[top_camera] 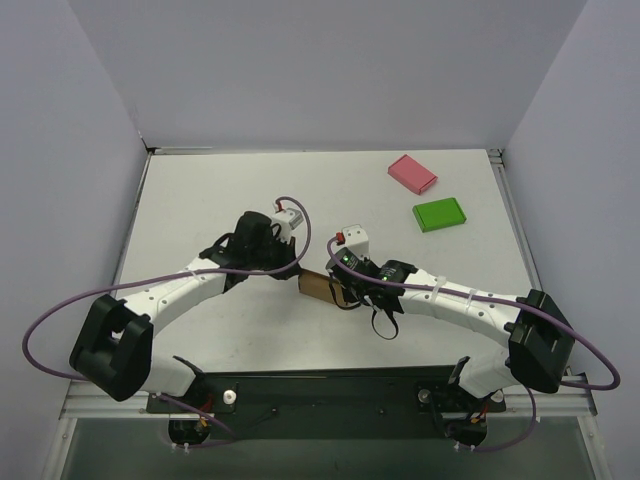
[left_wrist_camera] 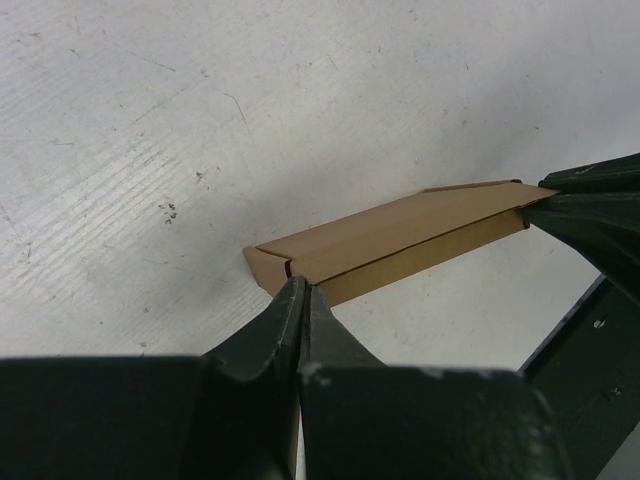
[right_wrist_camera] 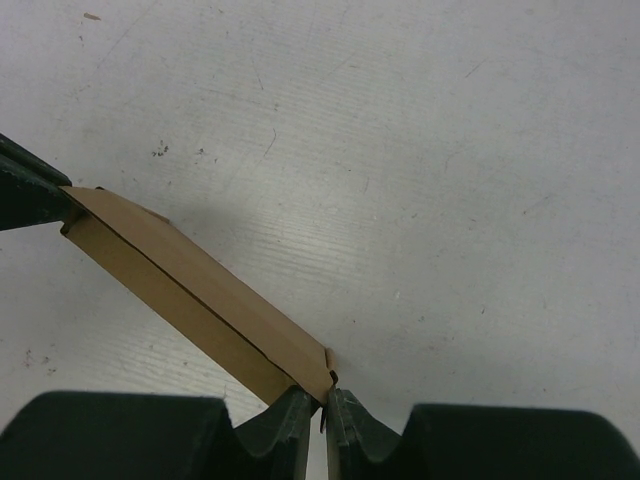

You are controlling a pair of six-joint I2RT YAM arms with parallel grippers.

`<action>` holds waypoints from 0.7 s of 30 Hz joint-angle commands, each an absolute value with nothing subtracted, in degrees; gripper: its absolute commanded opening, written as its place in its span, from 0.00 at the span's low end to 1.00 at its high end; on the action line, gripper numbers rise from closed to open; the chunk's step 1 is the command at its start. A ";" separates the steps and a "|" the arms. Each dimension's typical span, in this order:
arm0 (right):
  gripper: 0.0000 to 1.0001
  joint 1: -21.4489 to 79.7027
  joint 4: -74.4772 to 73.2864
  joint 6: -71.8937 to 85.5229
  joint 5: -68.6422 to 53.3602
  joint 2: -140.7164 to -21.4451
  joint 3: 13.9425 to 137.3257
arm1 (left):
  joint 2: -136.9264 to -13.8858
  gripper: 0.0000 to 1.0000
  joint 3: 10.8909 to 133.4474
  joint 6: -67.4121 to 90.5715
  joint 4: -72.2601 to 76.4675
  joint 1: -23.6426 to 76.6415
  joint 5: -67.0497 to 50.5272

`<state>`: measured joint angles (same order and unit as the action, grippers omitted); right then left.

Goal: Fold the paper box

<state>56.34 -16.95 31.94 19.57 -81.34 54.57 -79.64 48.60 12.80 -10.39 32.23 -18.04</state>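
The paper box (top_camera: 322, 286) is a flat brown cardboard piece held just above the table between my two grippers. In the left wrist view the paper box (left_wrist_camera: 400, 245) shows as a folded strip; my left gripper (left_wrist_camera: 302, 290) is shut on its near corner. My right gripper's fingers (left_wrist_camera: 585, 210) pinch its far end there. In the right wrist view the paper box (right_wrist_camera: 190, 290) runs diagonally, and my right gripper (right_wrist_camera: 322, 398) is shut on its near corner. The left gripper's fingers (right_wrist_camera: 25, 190) hold the far end. From above, my left gripper (top_camera: 297, 268) and right gripper (top_camera: 345, 293) flank the box.
A pink flat box (top_camera: 412, 173) and a green flat box (top_camera: 439, 214) lie at the back right of the white table (top_camera: 200, 200). Grey walls close the back and sides. Purple cables loop from both arms.
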 commanded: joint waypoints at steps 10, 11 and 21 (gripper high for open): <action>0.13 56.78 -18.02 32.96 21.00 -81.83 56.86 | -79.54 0.00 47.82 11.78 -15.55 35.42 -11.52; 0.13 56.78 -18.02 32.96 21.01 -81.83 56.87 | -79.02 0.00 47.55 11.86 -15.64 35.77 -10.21; 0.16 57.13 -20.30 34.01 22.32 -81.39 58.01 | -78.84 0.00 47.99 10.20 -18.02 39.81 -3.26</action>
